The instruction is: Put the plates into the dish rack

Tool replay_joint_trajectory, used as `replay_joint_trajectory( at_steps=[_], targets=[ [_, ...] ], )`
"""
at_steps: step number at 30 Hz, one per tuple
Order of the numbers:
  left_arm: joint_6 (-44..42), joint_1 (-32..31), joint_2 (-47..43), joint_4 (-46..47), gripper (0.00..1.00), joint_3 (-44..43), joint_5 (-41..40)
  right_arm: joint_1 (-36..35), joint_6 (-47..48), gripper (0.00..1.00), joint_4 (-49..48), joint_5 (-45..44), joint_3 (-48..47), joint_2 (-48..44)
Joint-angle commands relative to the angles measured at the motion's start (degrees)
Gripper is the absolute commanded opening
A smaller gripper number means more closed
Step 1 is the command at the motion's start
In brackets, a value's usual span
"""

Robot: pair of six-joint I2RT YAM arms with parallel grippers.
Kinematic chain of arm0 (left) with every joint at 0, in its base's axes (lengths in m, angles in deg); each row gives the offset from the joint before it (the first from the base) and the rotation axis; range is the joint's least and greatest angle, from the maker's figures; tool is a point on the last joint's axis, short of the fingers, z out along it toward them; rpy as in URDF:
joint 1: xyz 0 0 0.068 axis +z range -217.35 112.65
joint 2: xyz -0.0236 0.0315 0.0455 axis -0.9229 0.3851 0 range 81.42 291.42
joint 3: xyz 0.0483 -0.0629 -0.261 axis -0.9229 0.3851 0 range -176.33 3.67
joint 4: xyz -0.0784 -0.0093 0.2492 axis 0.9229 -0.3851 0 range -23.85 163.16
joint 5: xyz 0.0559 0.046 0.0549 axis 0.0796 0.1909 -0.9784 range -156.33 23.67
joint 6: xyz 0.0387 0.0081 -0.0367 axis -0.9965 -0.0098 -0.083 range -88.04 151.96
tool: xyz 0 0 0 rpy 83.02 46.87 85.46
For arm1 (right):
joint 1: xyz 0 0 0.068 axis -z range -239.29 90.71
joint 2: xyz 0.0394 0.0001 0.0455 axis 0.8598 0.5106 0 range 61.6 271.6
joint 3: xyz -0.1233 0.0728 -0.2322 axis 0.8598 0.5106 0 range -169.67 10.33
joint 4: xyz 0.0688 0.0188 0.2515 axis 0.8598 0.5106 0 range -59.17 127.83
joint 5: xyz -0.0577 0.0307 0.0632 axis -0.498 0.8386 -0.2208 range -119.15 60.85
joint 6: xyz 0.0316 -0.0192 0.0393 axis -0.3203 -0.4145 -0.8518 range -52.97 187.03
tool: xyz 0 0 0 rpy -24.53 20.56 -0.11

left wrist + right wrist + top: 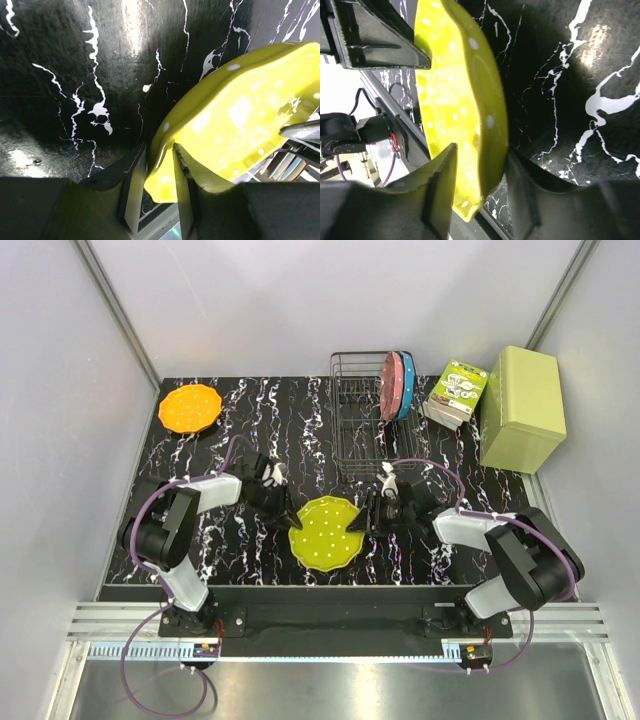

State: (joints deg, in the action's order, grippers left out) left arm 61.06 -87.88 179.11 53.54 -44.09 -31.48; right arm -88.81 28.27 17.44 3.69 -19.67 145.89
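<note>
On the surface, the dish rack stood at about one o'clock from the yellow-green plate, nearer the right arm. The left tool stood open around the plate's nine o'clock rim and the right tool was closing on its three o'clock rim. The plate had not cleared the surface.

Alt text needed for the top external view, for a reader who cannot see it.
Both arms have open fingers at a yellow-green plate at the table's near middle, the left hand on its left rim, the right hand on its right. Behind, a black wire dish rack holds a pink plate and a blue plate upright; an orange plate lies far left.
</note>
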Motion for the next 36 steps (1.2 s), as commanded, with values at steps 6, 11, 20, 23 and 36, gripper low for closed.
replay_joint_trajectory(
  at_steps=[6, 11, 20, 23, 36],
  targets=[
    [-1.85, -0.73, -0.13, 2.57, 0.37, -1.36, -3.30, -1.60, 2.64, 0.00, -3.50, 1.61, -3.04, -3.78],
    [-9.03, -0.39, -3.46, -5.06, 0.47, -8.91, -7.41, -0.89, 13.43, 0.00, 16.24, 1.45, -15.31, -8.61],
    [-17.15, 10.68, -19.10, -17.30, 0.57, -26.23, -24.28, -0.80, 26.37, 0.00, 43.69, -6.55, -44.84, -11.96],
    [-18.20, 11.39, -20.35, -16.60, 0.58, -29.66, -38.59, -0.80, 27.16, 0.00, 43.89, -13.22, -53.19, -9.77],
    [-12.40, 11.39, -28.07, -12.21, 0.58, -24.23, -56.73, -0.45, 35.42, 0.00, 26.84, -66.31, -78.27, 14.75]
  ],
)
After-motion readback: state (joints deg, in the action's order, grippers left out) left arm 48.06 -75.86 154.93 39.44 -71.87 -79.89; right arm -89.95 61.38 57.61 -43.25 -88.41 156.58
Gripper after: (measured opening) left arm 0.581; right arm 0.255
